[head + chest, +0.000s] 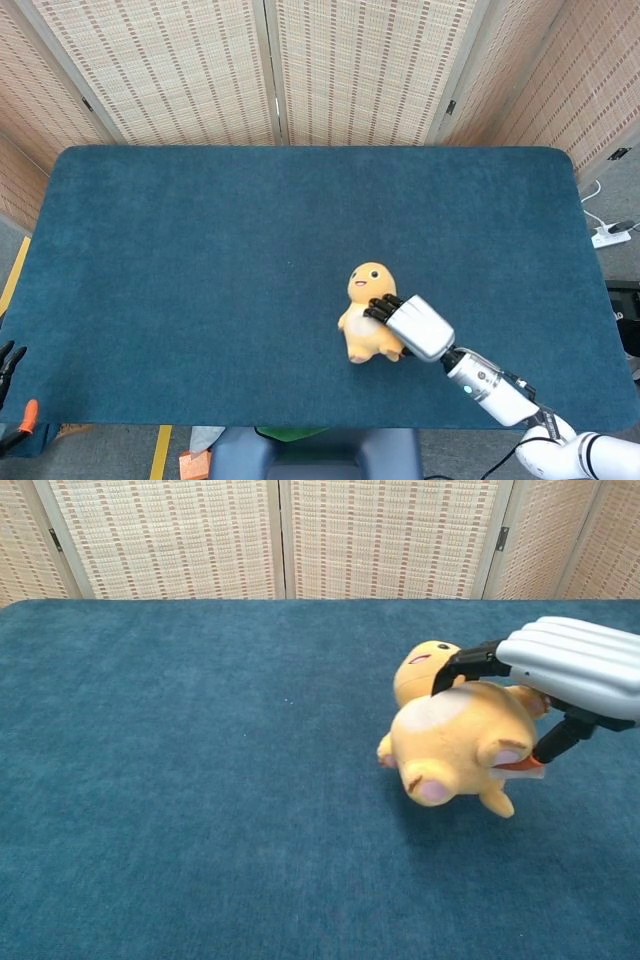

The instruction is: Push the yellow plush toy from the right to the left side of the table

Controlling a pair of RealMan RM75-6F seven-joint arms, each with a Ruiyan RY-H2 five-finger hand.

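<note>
Blue table (200, 250) | right hand (412, 324) fingers gripping yellow plush toy (362, 312) (mid-table, edges distant)

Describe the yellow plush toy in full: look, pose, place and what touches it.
The yellow plush toy is soft and fuzzy, with a round head, small face, pale belly patch and pinkish foot pads. It is held on its back just above the blue table, right of centre somewhat toward the front. The right hand grips it, fingers over its belly.

Toy (365, 312) just above tabletop (200, 250), right of centre, away from edges. Right hand (412, 324) on toy's own left side, touching. Left hand (10, 360) off tabletop's left near corner.
</note>
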